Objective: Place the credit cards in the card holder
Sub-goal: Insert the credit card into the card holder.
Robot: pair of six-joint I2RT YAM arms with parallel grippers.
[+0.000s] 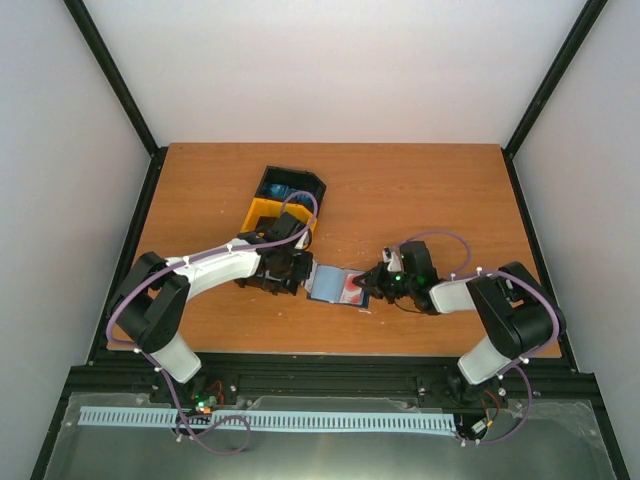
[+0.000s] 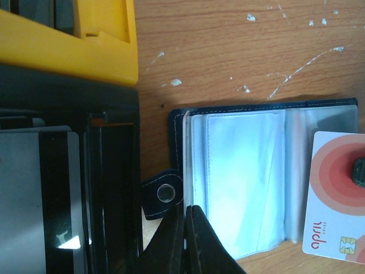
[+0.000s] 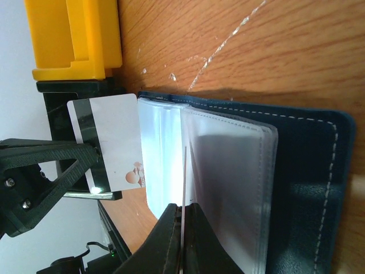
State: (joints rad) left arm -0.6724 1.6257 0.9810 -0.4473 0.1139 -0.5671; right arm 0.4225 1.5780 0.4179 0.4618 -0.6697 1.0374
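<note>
I count two cards in my grip, one to each gripper. My left gripper (image 2: 185,212) has its fingers pressed together on a white striped card (image 3: 114,137). That card stands on edge at the left end of the card holder (image 2: 239,177). From my own left wrist it shows only as a thin pale line. My right gripper (image 3: 182,208) pinches the red-circle card (image 2: 336,194), held flat over the right part of the holder, with one dark fingertip (image 2: 359,171) on its face.

There is one card holder. It lies open on the table (image 2: 228,45) between my two grippers, clear sleeves facing up and navy cover underneath. One snap tab (image 2: 165,194) sticks out at its left end, just beside my left fingers.

One black-and-yellow bin (image 2: 68,45) sits just left of the holder, near its edge but apart from it. In it I make out one grey card (image 2: 20,200) with a dark stripe. From above, something blue lies in the far compartment, too small to tell. The bin's wall and my left arm cover the rest, so I cannot count the cards there.

White scratches (image 2: 296,68) mark the wood beyond the holder. The plastic glares, so I cannot tell whether the sleeves hold any card. The red-circle card is cut off at the right edge of the left wrist view.
</note>
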